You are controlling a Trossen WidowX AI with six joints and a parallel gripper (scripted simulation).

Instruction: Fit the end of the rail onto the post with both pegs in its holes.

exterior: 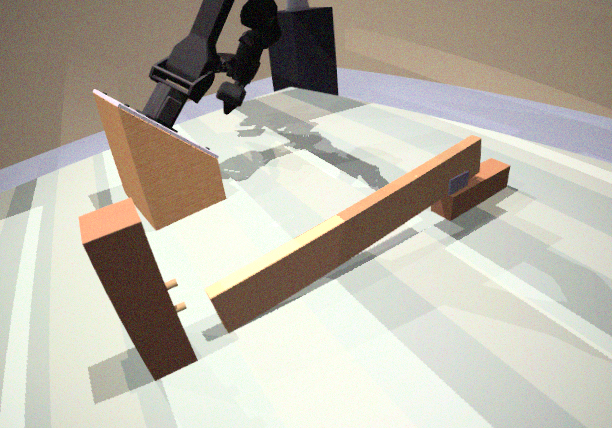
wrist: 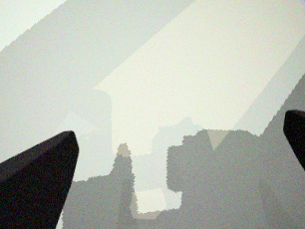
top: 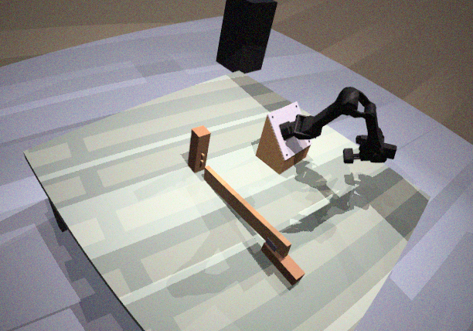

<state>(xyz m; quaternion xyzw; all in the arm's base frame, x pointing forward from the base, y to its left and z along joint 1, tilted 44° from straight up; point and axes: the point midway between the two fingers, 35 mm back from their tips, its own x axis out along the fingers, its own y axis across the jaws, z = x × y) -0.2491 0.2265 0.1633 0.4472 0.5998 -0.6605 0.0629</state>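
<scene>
The long wooden rail [top: 247,210] [exterior: 340,243] slopes down from the bracket [top: 271,244] [exterior: 458,183] on the low footboard block [top: 292,272] [exterior: 480,191] to its near end on the table. That end lies just in front of the short upright post [top: 196,151] [exterior: 130,288], with a gap between them. Two pegs [top: 202,159] [exterior: 172,284] stick out of the post towards the rail, uncovered. The holes in the rail's end are hidden. My gripper [top: 368,158] [wrist: 179,130] is open and empty, above the table, well away from the rail, on the wedge's side.
A wooden wedge [top: 267,149] [exterior: 170,183] with a white sloping plate [top: 279,124] carries the arm's base, beside the post. A tall black pedestal [top: 245,33] [exterior: 303,50] stands behind the table [top: 154,215]. The wrist view shows only tabletop and shadows between the fingers.
</scene>
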